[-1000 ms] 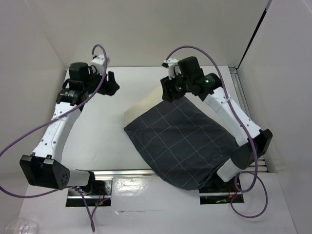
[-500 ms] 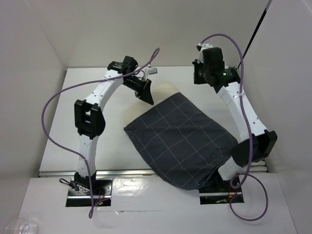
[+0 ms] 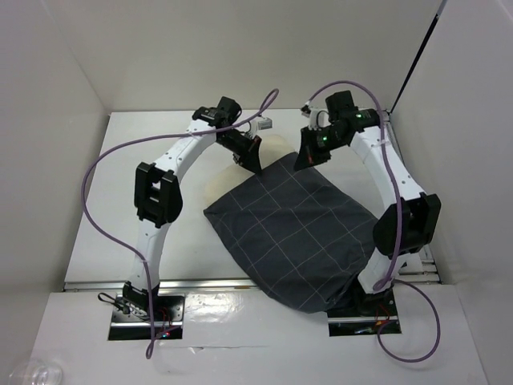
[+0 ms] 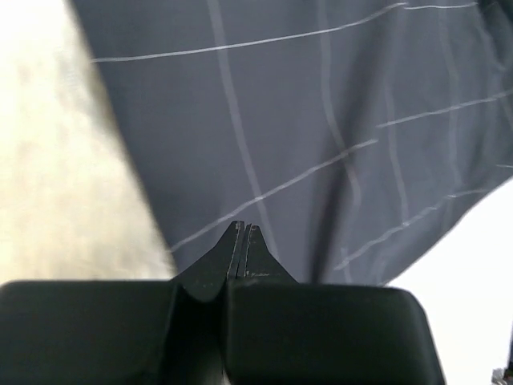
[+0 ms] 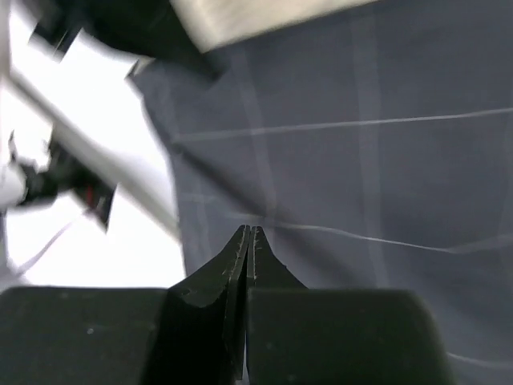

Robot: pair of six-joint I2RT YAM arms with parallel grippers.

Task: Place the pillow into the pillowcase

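The dark grey grid-lined pillowcase lies slantwise on the white table, covering most of the pillow. Cream pillow shows only past the case's far left edge. My left gripper points down at that far edge, where cloth meets pillow. The left wrist view has its tips pressed together over pillowcase, with pillow to the left. My right gripper sits at the far edge a little to the right. It is shut too, above the pillowcase, and pillow shows beyond. No cloth is visible between either pair of jaws.
White walls close in the table on the left, back and right. A metal rail runs along the near edge between the arm bases. Purple cables loop beside both arms. Bare table lies left of the pillowcase.
The left arm swung from the far left corner to the pillowcase's far edge. The right gripper lifted back, then came down to that edge. Both grippers went from open to shut.
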